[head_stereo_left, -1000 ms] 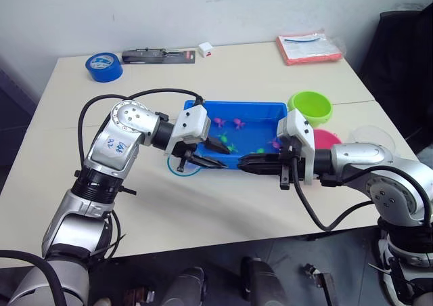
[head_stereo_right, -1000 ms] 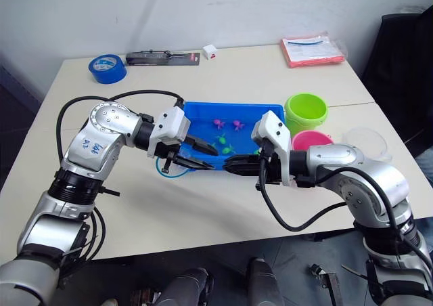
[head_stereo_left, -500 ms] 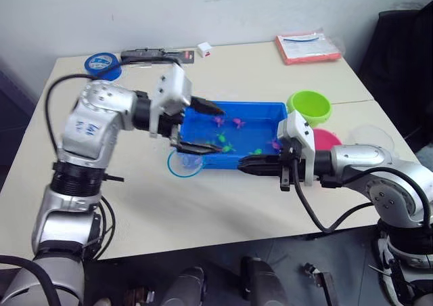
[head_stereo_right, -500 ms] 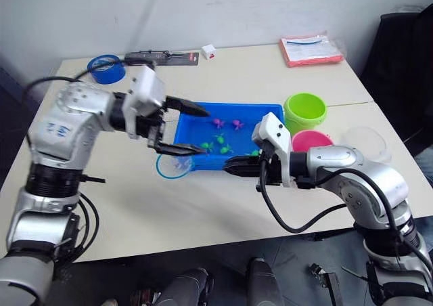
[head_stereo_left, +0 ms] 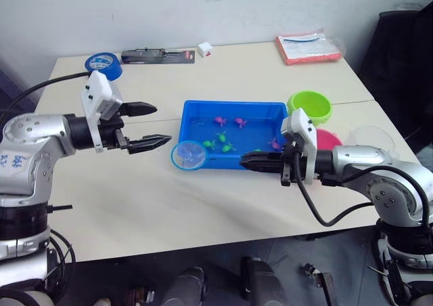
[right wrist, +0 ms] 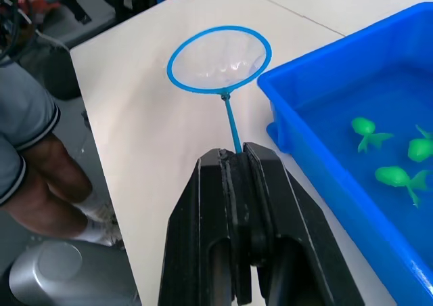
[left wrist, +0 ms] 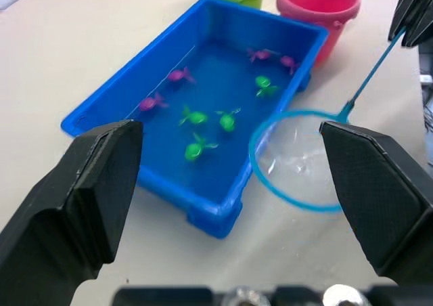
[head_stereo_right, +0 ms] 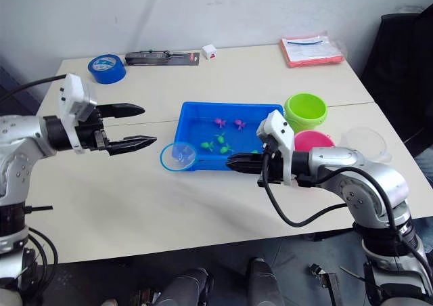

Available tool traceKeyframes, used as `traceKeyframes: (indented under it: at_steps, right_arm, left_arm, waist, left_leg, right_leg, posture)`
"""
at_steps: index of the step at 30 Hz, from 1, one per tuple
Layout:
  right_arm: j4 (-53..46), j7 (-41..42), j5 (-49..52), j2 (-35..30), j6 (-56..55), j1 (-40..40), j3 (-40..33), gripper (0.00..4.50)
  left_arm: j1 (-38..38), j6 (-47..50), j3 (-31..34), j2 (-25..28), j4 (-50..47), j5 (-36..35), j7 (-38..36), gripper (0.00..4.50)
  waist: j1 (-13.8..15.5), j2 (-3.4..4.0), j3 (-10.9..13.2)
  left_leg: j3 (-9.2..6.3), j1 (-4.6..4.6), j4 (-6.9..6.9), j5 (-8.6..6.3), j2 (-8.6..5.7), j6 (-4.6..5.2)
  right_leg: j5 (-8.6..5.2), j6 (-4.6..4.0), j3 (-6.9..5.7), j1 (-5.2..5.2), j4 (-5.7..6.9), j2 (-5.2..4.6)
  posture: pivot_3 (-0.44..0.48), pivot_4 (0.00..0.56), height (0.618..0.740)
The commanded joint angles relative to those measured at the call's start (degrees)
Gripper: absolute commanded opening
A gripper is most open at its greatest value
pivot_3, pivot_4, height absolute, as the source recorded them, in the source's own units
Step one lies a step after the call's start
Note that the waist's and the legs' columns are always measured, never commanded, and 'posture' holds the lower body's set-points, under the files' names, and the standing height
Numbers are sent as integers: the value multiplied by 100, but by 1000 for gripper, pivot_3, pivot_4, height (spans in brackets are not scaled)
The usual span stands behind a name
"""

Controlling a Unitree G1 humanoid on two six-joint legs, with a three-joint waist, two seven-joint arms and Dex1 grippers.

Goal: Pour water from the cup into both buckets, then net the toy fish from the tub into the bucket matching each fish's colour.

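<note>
Left of centre, the net (head_stereo_right: 177,157) shows a bright blue hoop around pale, see-through mesh on a thin blue stick. At centre the tub (head_stereo_right: 191,111) is vivid blue, and the toy fish (left wrist: 195,118) in it are lime green and magenta. Right of centre stand a lime green bucket (head_stereo_right: 306,110) and a pink bucket (head_stereo_right: 310,141). Far right, the cup (head_stereo_right: 367,142) is clear and colourless. Both grippers, left (head_stereo_right: 136,125) and right (head_stereo_right: 233,161), have black fingers on white and grey housings. In the upper left lies a blue tape roll (head_stereo_right: 106,68); in the upper right, a salmon-pink packet (head_stereo_right: 313,51). The table (head_stereo_right: 203,204) is pale beige
</note>
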Motion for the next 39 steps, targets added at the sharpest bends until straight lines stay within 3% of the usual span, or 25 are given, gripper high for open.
traceKeyframes:
  at_steps: [1,5,7,10,25,29,31,39]
  right_arm:
    - [-32,54,374,35,112,-174,-279,785]
    - [48,189,389,27,40,-266,-277,785]
    - [20,199,422,34,45,-273,-284,785]
    - [-42,112,316,3,-44,-219,-287,785]
    - [-202,80,358,-87,-176,-46,-419,785]
    - [-221,2,259,-124,-206,-68,-466,785]
    - [-199,-343,228,-138,-35,-100,-622,785]
    - [-376,-1919,772,-94,1161,-227,-1496,785]
  left_arm:
    - [183,86,291,16,-463,-228,283,4500]
    - [392,106,309,-22,-655,-355,494,4500]
    - [402,97,306,-7,-650,-390,540,4500]
    - [471,103,345,31,-699,-447,580,4500]
    - [1179,290,893,148,-1287,-949,932,4500]
    - [1105,248,770,85,-1326,-1019,1051,4500]
    - [1064,258,718,93,-1340,-1051,1068,4500]
    - [661,256,283,193,-1079,-1176,743,4500]
  waist:
    - [1,0,0]
    - [-44,2,2]
    - [-145,5,1]
    - [-157,11,3]
    - [-15,10,4]
    - [-98,11,4]
    - [-121,12,4]
    - [13,11,4]
  left_leg:
    - [0,0,0,0,0,0]
    - [0,0,-1,-1,0,0]
    - [-162,-25,-2,23,-64,7]
    - [-340,-79,5,81,-151,-6]
    - [-222,-66,-6,81,-117,-6]
    - [-320,-85,-3,96,-157,-4]
    - [-372,-91,0,104,-176,-4]
    - [-287,-79,-6,104,-154,-6]
  right_leg:
    - [0,0,1,-1,-1,0]
    - [0,0,3,1,-2,-2]
    - [-13,-21,-150,52,13,-108]
    - [-23,-38,-265,44,35,-184]
    - [-15,-23,-191,29,5,-147]
    - [-16,-25,-266,49,21,-203]
    - [-17,-28,-297,64,25,-220]
    - [-16,-26,-225,39,12,-182]
  posture:
    - [0,150,740]
    - [0,150,740]
    - [0,150,740]
    - [0,150,740]
    - [0,150,740]
    - [0,150,740]
    - [0,150,740]
    - [0,150,740]
